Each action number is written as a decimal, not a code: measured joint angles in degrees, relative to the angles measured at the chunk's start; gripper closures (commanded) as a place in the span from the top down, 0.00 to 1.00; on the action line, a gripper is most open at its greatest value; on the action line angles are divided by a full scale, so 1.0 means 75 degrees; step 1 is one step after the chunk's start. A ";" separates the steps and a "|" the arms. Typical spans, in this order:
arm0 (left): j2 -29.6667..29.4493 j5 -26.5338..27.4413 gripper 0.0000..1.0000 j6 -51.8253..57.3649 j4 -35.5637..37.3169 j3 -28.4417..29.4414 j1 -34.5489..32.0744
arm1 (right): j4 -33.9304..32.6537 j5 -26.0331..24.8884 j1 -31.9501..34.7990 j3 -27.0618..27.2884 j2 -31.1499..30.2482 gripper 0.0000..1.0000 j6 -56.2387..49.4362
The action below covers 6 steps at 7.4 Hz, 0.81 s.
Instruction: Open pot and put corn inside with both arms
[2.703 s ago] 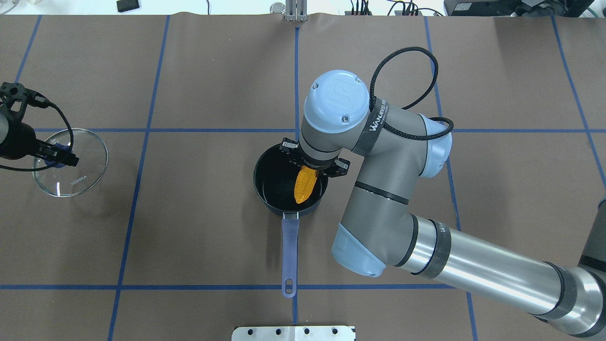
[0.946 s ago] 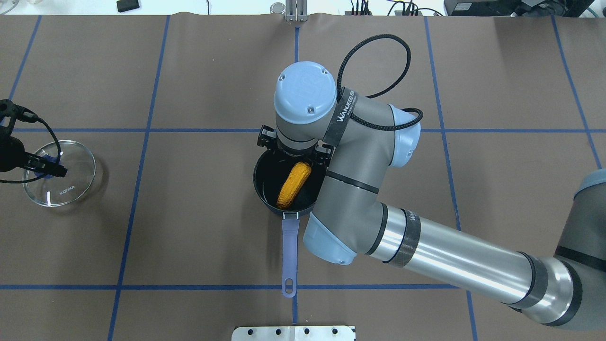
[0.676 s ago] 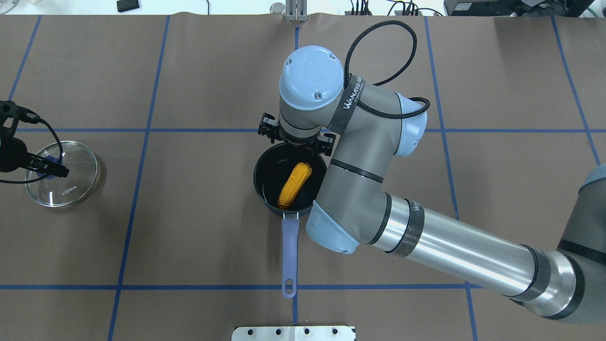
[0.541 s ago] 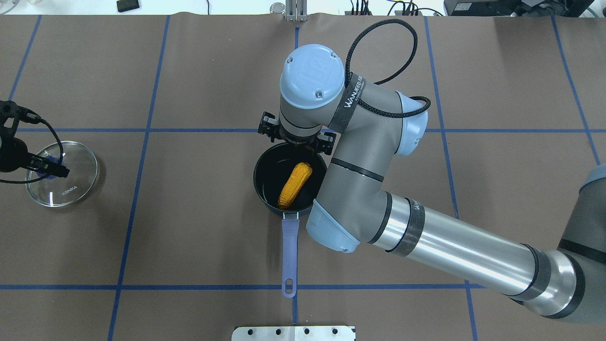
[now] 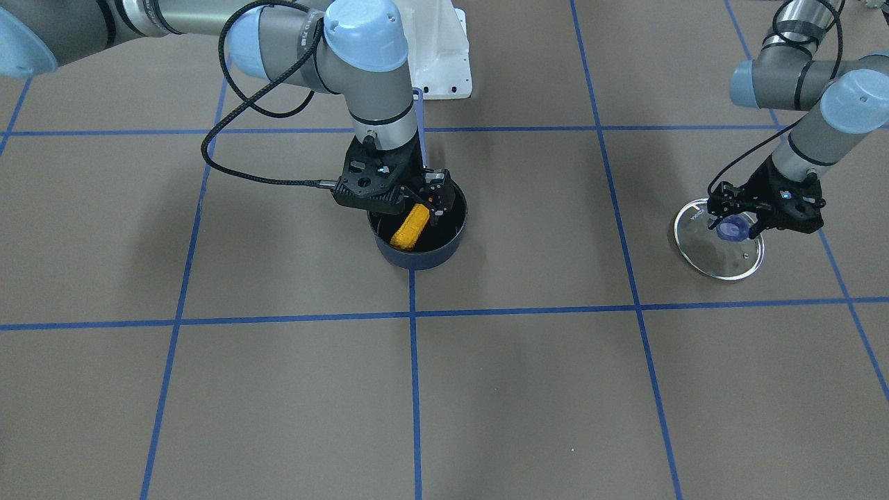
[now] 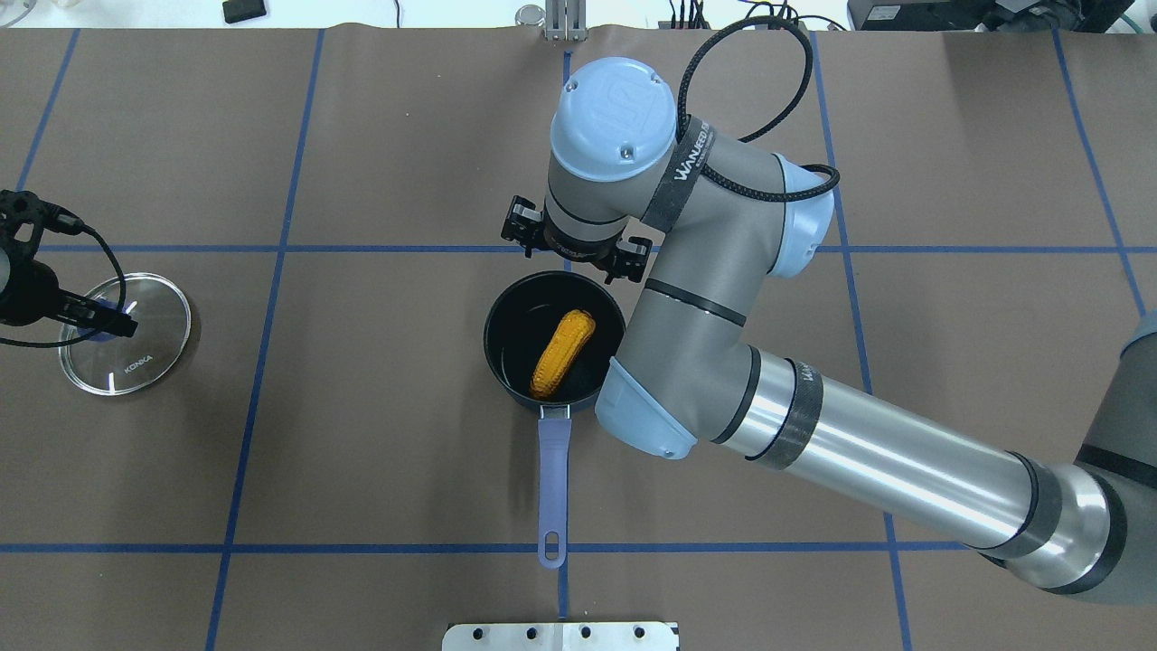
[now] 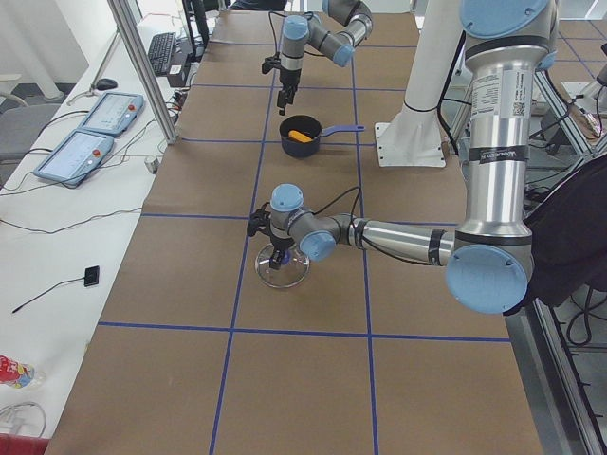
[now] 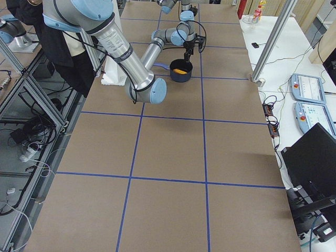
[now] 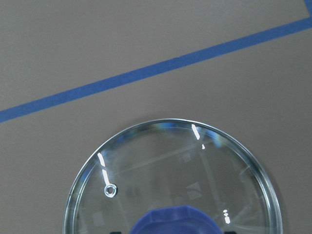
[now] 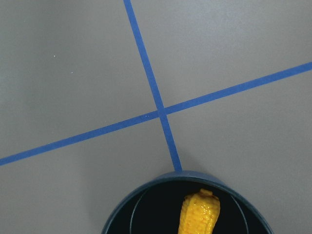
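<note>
Well left of the pot we count one round clear-glass lid with a blue knob, level and low over the table; we cannot tell whether it touches. The black two-finger left gripper of one grey jointed left arm is opening around that knob. At the centre stands one small dark-blue metal pot with a black inside and a long periwinkle handle. One orange-yellow bumpy corn cob lies slanted inside the pot. Just above the pot's far rim hangs the black right gripper, its fingers apart and empty, on the second grey right arm. Under the pot lies one brown table cover crossed by blue tape lines. Beyond the pot, a white bench carries two light-blue control tablets.
</note>
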 measured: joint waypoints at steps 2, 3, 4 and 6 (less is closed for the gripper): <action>-0.0117 -0.0397 0.97 -0.0004 0.0057 -0.0051 -0.0134 | -0.0007 0.0522 0.0492 0.0070 -0.0139 1.00 -0.0336; -0.0167 -0.0777 0.97 0.0003 0.0128 -0.0064 -0.0390 | -0.0007 0.0790 0.0825 0.0167 -0.0320 1.00 -0.0677; -0.0190 -0.1183 0.97 0.0098 0.0207 -0.0059 -0.0736 | -0.0003 0.1078 0.1236 0.0268 -0.0569 1.00 -0.1066; -0.0242 -0.1761 0.97 0.1000 0.0716 -0.0045 -0.1475 | -0.0002 0.1927 0.2324 0.0371 -0.1268 1.00 -0.2394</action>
